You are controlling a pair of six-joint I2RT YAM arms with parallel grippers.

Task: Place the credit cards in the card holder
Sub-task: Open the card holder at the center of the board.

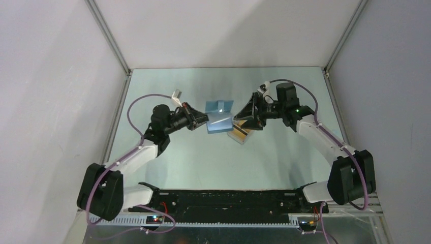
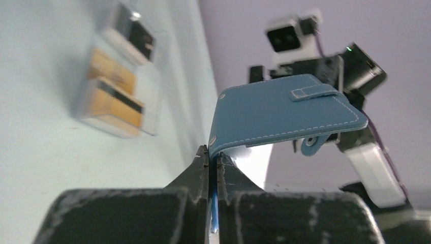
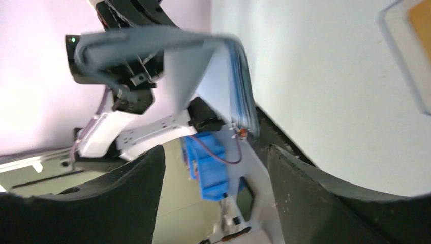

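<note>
My left gripper (image 2: 213,158) pinches the holder (image 2: 284,109) by one edge; my right gripper (image 3: 216,160), jaws apart, hangs nearer the cards (image 1: 239,133).

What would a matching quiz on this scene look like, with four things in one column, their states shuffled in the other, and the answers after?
Things
1. left end effector
2. right end effector
3. card holder
4. orange cards

States
A. lying in the clear tray
B. open, gripping nothing
C. shut on the card holder's edge
D. blue, bent open, held up by one edge

Pairs: 1-C, 2-B, 3-D, 4-A
</note>
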